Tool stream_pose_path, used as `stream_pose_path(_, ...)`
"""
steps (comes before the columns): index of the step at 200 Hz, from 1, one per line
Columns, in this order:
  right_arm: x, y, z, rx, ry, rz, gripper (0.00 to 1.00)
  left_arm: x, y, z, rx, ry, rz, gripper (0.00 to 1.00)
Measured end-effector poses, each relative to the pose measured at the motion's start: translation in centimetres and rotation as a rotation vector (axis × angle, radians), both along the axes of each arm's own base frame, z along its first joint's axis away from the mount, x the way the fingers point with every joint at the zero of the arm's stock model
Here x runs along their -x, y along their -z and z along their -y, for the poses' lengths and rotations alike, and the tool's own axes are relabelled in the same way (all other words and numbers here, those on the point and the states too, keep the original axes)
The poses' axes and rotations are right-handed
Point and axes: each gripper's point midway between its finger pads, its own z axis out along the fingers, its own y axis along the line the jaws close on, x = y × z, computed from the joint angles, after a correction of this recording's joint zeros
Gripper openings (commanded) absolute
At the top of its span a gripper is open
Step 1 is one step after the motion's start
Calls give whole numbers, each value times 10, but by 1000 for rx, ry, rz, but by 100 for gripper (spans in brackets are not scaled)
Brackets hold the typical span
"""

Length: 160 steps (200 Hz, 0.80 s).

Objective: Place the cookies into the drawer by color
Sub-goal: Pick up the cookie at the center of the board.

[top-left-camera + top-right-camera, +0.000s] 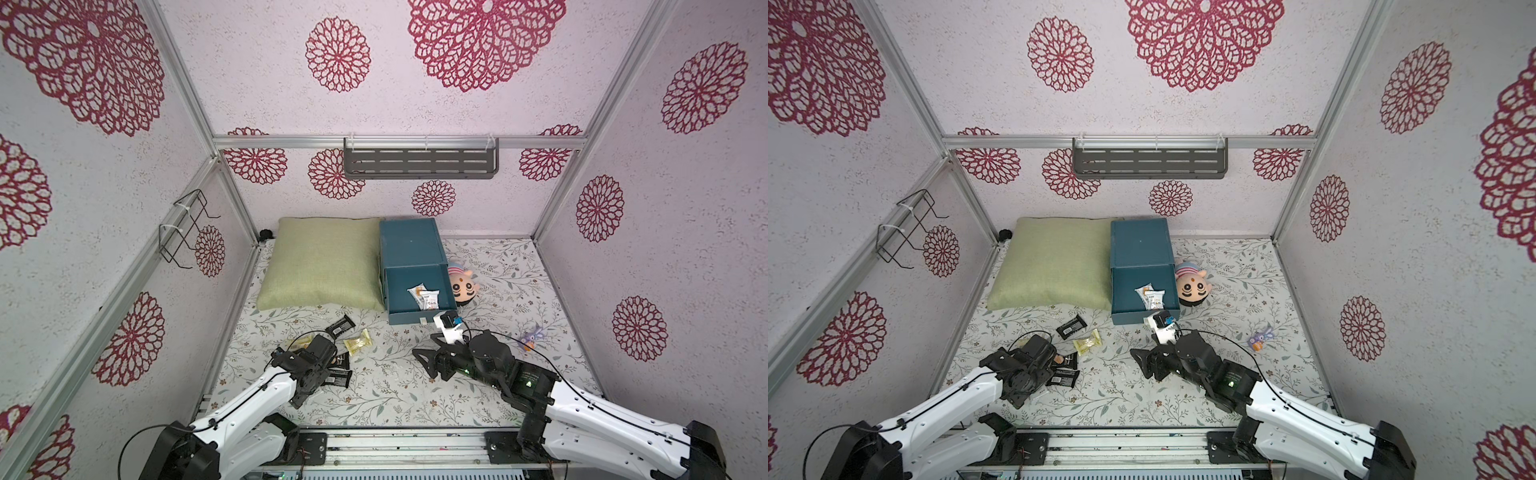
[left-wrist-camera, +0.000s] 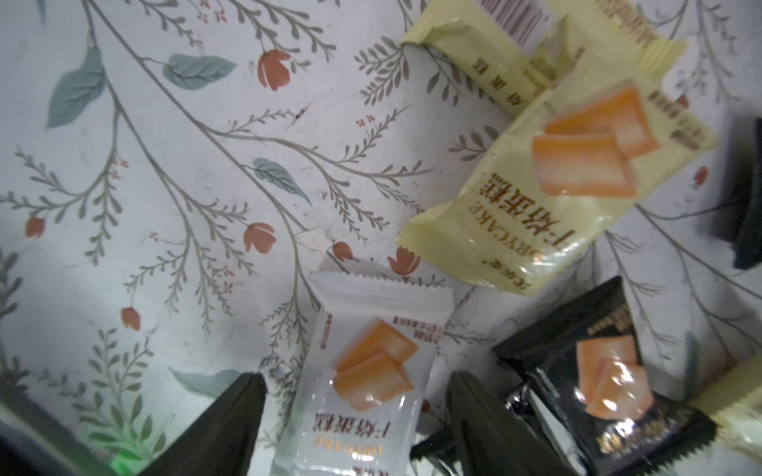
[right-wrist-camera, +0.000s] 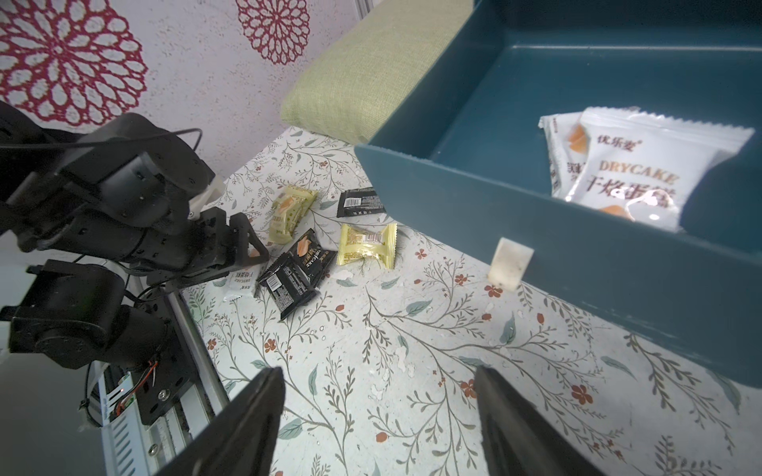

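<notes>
The teal drawer chest (image 1: 409,245) stands at the back with its top drawer (image 3: 618,268) pulled out. Two white cookies (image 3: 635,173) lie inside it. On the table at the left, yellow cookies (image 2: 556,185), black cookies (image 2: 598,391) and one white cookie (image 2: 363,379) lie scattered. My left gripper (image 2: 358,376) is open, pointing down, one finger on each side of the white cookie with gaps showing. My right gripper (image 3: 378,371) is open and empty above bare table in front of the drawer, near its white tab pull (image 3: 509,263).
A green cushion (image 1: 320,262) lies left of the chest. A peach plush toy (image 1: 463,286) sits against the chest's right side. A small purple toy (image 1: 532,336) lies further right. A grey shelf (image 1: 419,162) hangs on the back wall, a wire rack (image 1: 187,224) on the left wall.
</notes>
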Motion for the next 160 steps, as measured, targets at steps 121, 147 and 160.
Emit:
stream_pose_path(121, -1, 2, 4, -9, 22, -4, 78, -8, 9, 6, -2, 20, -20, 46)
stream_pose_path(147, 0, 7, 5, -1, 23, -9, 78, -8, 8, 10, 20, 23, -13, 46)
stream_pose_path(160, 0, 9, 6, 2, 23, -11, 78, -9, 6, 11, 28, 23, -7, 45)
